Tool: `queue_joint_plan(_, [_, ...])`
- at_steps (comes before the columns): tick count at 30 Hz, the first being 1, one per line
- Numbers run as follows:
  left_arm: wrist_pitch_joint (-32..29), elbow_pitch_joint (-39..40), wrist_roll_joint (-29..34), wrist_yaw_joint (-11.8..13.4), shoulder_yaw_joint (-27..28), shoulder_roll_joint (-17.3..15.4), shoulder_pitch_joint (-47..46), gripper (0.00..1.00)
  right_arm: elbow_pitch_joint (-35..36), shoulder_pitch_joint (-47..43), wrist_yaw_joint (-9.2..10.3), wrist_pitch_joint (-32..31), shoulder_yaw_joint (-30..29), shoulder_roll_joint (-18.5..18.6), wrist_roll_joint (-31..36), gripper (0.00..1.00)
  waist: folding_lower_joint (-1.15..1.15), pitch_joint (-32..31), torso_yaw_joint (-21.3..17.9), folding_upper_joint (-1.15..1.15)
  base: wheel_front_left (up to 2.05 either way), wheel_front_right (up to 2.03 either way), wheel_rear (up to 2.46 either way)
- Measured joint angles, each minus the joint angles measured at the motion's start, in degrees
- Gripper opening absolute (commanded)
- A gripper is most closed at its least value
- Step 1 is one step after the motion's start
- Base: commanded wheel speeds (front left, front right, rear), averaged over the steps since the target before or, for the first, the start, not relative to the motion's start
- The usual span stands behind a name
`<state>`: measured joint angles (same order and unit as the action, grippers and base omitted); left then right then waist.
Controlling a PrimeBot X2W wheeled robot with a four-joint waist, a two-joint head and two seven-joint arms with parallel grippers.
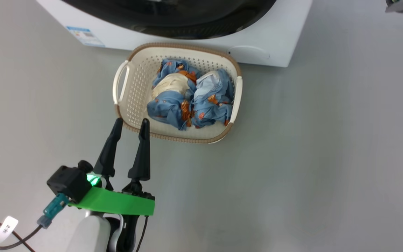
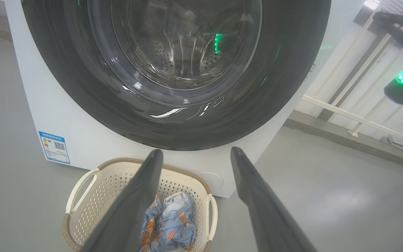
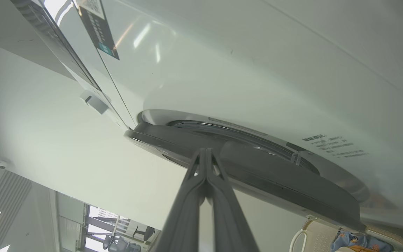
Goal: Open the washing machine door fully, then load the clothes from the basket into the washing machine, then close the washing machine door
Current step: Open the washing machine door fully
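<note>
Holds left end effector [image 1: 132, 122] released by cream perforated basket [image 1: 135, 87]; points clenched right end effector [image 3: 205, 151] at glossy black round door [image 3: 275, 175] edge, contact unclear.

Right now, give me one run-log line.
washing machine door: not wide open; clothes: in basket; left gripper: jaws open; right gripper: jaws shut at door rim

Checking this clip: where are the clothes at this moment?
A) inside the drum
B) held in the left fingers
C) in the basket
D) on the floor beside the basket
C: both blue printed bundles of clothes lie in the basket in front of the washing machine; the left gripper is open and holds nothing.
</note>
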<state>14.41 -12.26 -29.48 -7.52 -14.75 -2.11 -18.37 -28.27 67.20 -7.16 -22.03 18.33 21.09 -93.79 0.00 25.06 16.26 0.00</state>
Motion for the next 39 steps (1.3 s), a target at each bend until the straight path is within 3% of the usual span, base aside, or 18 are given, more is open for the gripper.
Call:
queue_joint_plan(11, [0.2,1.2,-2.4,0.0,-1.6,0.1,-2.4,1.0,-5.2,9.1,0.0,-6.2,2.1,-1.2,1.5,0.0,0.0,4.7,2.5,0.0,0.0,0.0,0.0])
queue_joint_plan(39, [0.2,2.5,-6.3,0.0,-4.2,0.4,-4.2,1.0,-9.3,14.9,0.0,-4.5,6.4,-1.5,6.1,0.0,0.0,7.8,6.7,0.0,0.0,0.0,0.0])
